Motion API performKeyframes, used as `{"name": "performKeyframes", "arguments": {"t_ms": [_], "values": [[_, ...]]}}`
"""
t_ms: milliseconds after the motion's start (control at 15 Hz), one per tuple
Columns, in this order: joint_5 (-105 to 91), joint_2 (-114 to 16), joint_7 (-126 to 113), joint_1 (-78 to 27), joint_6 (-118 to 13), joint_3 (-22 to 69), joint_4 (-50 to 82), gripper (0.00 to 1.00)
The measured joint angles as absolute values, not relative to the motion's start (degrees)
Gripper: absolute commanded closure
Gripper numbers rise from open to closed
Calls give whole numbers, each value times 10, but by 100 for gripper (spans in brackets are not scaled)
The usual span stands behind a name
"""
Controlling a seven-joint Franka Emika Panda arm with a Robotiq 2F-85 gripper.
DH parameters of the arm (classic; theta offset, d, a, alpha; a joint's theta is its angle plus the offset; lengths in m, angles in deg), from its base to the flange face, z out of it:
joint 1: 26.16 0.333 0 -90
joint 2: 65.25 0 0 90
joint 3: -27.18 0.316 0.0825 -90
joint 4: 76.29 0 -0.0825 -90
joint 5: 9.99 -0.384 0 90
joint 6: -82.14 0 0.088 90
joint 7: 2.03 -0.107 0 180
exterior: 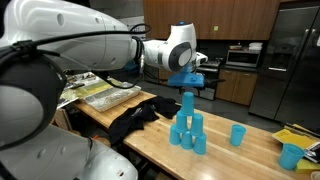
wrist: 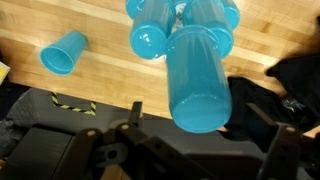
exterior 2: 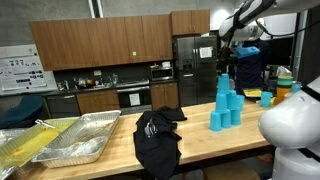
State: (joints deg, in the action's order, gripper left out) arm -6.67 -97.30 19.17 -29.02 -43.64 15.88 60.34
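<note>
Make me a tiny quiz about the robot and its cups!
1. True or false: the gripper has its jaws shut on a cup.
2. What colour is the stack of cups? A red, B blue, C green.
3. What does the black cloth lie on?
Key: 1 false, the jaws are open above the stack; 2 B; 3 the wooden table.

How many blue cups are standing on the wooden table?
8 seen. Six form the pyramid: three at the bottom, two above, and the top cup. A single cup stands beside it. A far cup is near the table's end. Others may be hidden behind or nested.
</note>
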Motion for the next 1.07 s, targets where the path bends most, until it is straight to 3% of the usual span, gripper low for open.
{"name": "performKeyframes", "arguments": {"t_ms": [333, 400, 533, 800, 1067], "values": [[-67, -969, 193, -287, -444, 159, 605, 0], [-67, -969, 193, -287, -445, 159, 606, 25], [-67, -969, 195, -286, -446, 159, 608, 32], [-68, -969, 200, -285, -447, 159, 609, 63], [-68, -969, 201, -284, -448, 159, 609, 64]]}}
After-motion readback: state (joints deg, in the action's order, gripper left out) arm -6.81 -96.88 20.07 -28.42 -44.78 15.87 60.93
